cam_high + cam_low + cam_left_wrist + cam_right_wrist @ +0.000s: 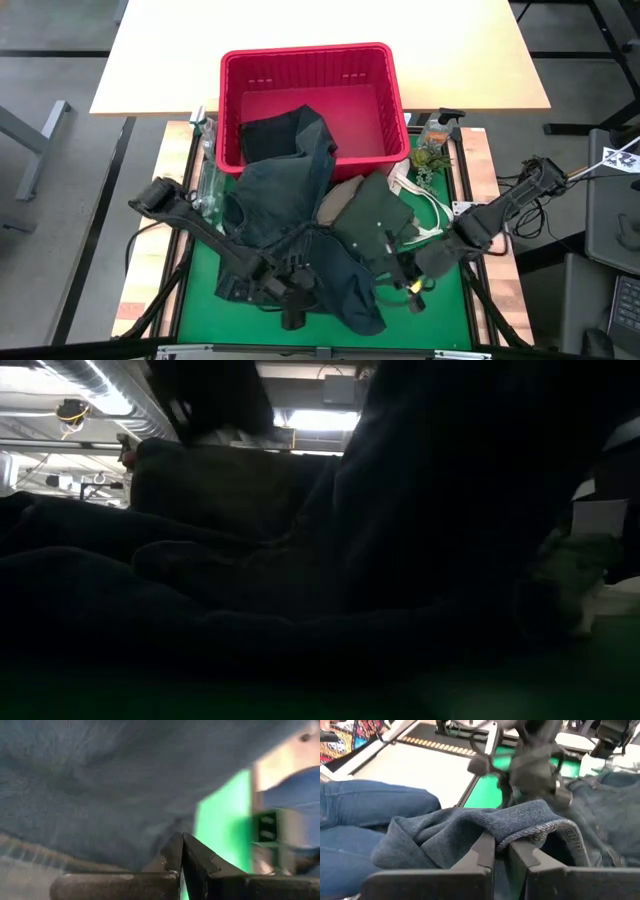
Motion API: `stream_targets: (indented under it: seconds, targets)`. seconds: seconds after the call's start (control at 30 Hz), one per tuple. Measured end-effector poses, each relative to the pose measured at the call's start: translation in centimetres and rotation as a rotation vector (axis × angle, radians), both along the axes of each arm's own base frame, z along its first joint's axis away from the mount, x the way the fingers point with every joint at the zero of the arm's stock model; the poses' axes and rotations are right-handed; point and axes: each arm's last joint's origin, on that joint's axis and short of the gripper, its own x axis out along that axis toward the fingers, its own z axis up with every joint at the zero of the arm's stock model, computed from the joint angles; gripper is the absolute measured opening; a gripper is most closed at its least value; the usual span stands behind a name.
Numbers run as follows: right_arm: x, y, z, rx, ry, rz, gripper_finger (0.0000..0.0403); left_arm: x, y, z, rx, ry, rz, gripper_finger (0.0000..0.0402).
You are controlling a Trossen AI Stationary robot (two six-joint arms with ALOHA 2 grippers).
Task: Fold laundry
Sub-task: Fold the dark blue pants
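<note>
Right wrist view shows my right claw (501, 851) pinching the jeans (485, 827); left claw (181, 855) pressed together beside them.

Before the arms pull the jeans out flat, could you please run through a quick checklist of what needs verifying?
1. Right gripper shut on a fold of the jeans: ok.
2. Left gripper shut, holding denim: not ok, shut but empty.
3. Jeans clear of the red basket: not ok, one end lies inside it.
4. Olive shirt off the jeans: not ok, overlapping.
5. Green mat free for spreading: not ok, mostly covered.
</note>
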Motion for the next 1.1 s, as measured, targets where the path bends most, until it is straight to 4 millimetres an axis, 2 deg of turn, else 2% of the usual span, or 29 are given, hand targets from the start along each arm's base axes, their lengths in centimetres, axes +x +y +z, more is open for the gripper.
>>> stream_targets:
  seconds: [0.23,0.43,0.67,0.93,1.1]
  targets:
    - [4.0,-1.4,-1.3,0.006,-0.069,-0.044,0.0024,-5.2,-0.9,5.4,-0.055,0.012,-0.001,0.0003]
    - [8.1,-3.5,-2.7,0.017,-0.171,-0.134,0.0024,-9.8,-0.9,8.0,-0.103,0.088,0.076,0.0003]
    - [12.9,-6.3,-5.6,0.084,-0.266,-0.157,0.0024,-14.1,-1.5,9.3,-0.165,0.179,0.160,0.0003]
    - [17.5,-7.4,-9.4,0.150,-0.457,-0.145,0.0024,-16.3,-2.9,9.4,-0.238,0.218,0.224,0.0003]
    - [19.9,-7.3,-11.2,0.149,-0.467,-0.159,0.0024,-17.3,-3.7,9.4,-0.298,0.246,0.263,0.0003]
